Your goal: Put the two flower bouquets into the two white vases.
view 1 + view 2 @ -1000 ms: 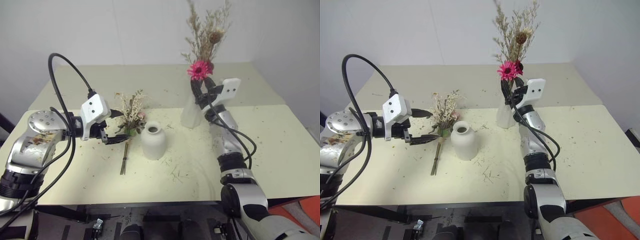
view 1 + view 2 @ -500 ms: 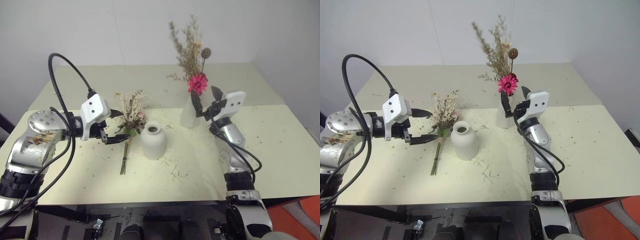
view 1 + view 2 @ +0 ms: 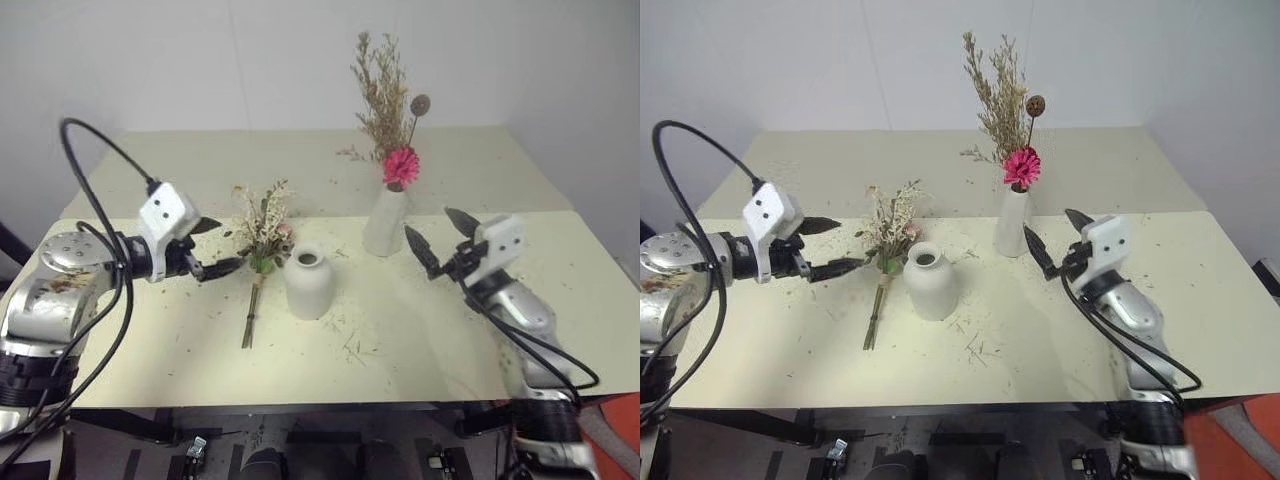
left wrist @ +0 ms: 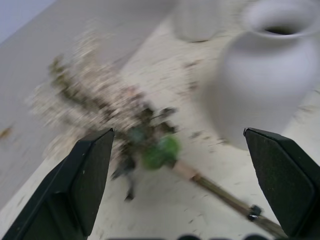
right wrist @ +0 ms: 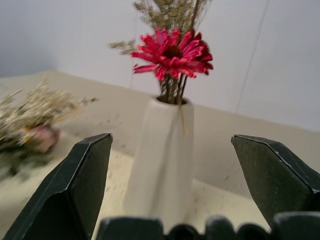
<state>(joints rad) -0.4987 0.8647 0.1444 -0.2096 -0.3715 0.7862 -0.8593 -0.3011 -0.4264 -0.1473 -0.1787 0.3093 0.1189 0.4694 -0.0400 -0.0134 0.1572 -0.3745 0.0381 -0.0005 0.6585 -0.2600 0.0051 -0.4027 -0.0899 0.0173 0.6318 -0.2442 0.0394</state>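
Two white vases are on the table: a tall slim vase (image 3: 385,221) and a short round vase (image 3: 307,282). There are two bunches of flowers, the magenta bunch (image 3: 392,120) and the pale pink bunch (image 3: 260,240). Two grippers are out, the left gripper (image 3: 215,247) and the right gripper (image 3: 440,238).

right claw (image 3: 441,238) released, withdrew | magenta bouquet (image 3: 392,115) seemingly upright in tall vase (image 3: 385,222)

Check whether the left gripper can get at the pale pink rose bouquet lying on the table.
Probably yes: the open left gripper faces the pale pink rose bouquet with nothing between; the short round white ceramic vase stands beyond it.
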